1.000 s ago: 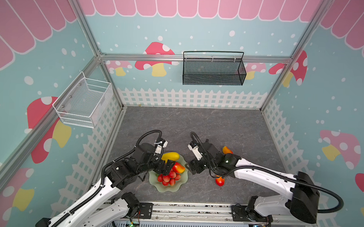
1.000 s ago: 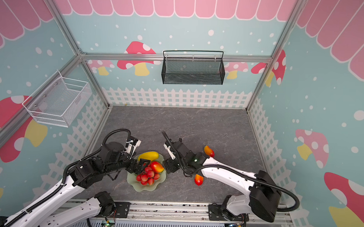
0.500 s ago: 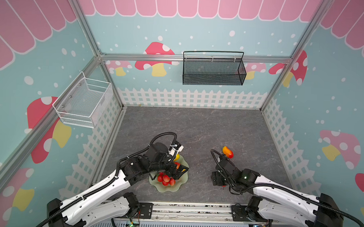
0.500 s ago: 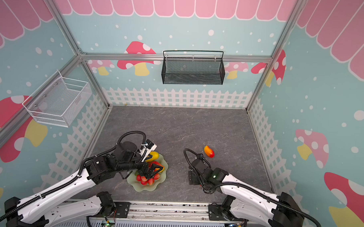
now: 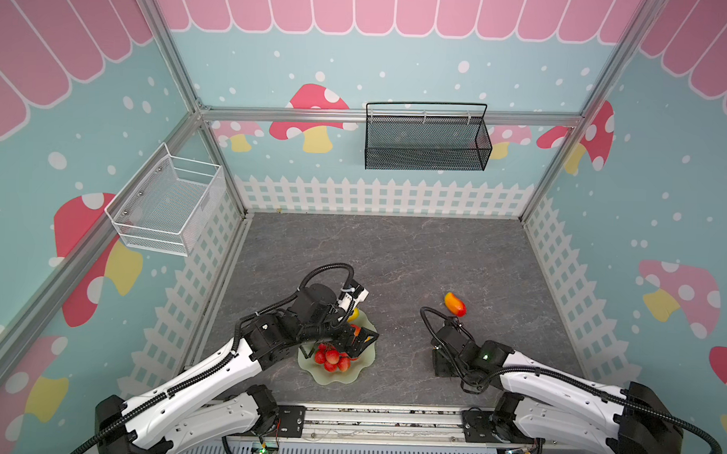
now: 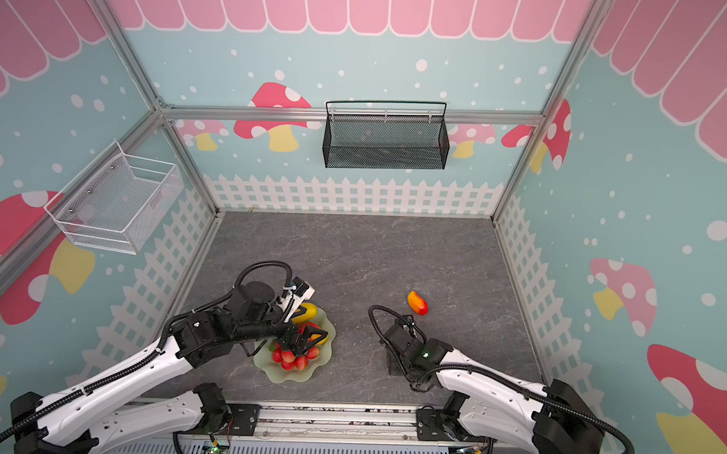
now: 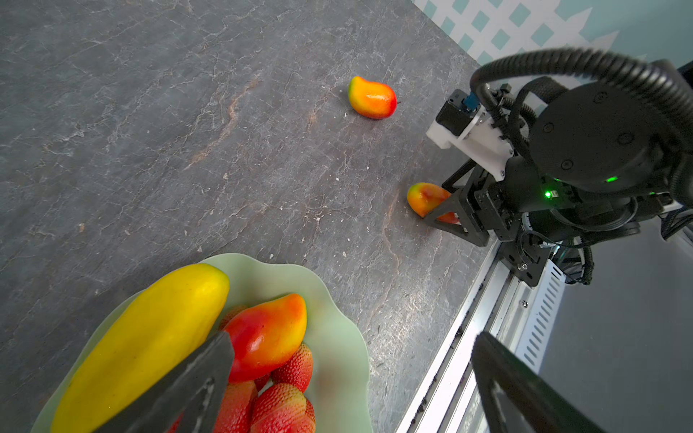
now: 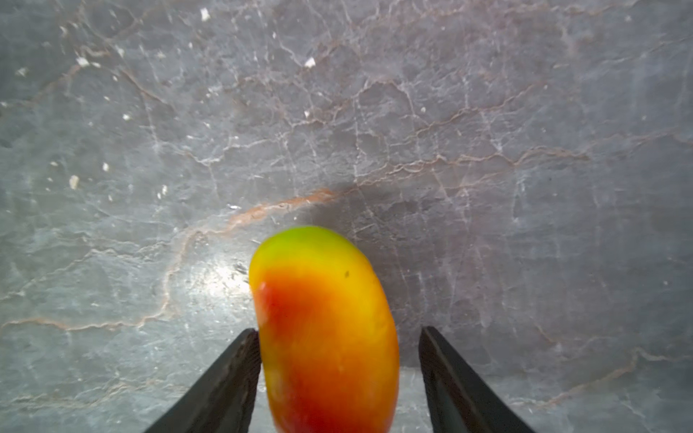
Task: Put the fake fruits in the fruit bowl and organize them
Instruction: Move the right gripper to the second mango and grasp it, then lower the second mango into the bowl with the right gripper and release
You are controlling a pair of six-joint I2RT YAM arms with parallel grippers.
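The pale green fruit bowl (image 5: 340, 379) (image 6: 292, 377) (image 7: 339, 330) holds a yellow oblong fruit (image 7: 150, 337) (image 6: 305, 311), one red-to-yellow mango (image 7: 266, 333) and a bunch of red berries (image 5: 330, 358) (image 7: 285, 405). My left gripper (image 5: 360, 340) (image 7: 352, 337) hovers over the bowl, wide open and holding nothing. A second mango (image 8: 326, 330) (image 7: 425, 197) lies on the floor between the jaws of my right gripper (image 5: 442, 361) (image 8: 339, 337). One finger (image 8: 240, 367) touches it; a gap shows at the other side. In both top views the gripper hides this mango. A third mango (image 5: 455, 304) (image 7: 372, 97) lies farther back.
A black mesh basket (image 5: 427, 141) hangs on the back wall and a white wire basket (image 5: 167, 200) on the left wall. The aluminium rail (image 5: 380, 420) runs along the front edge, close to the bowl and both arm bases.
My right gripper left the bowl's side, swung to the front right and came down over the mango there, its jaws narrowing. My left gripper reached farther over the bowl.
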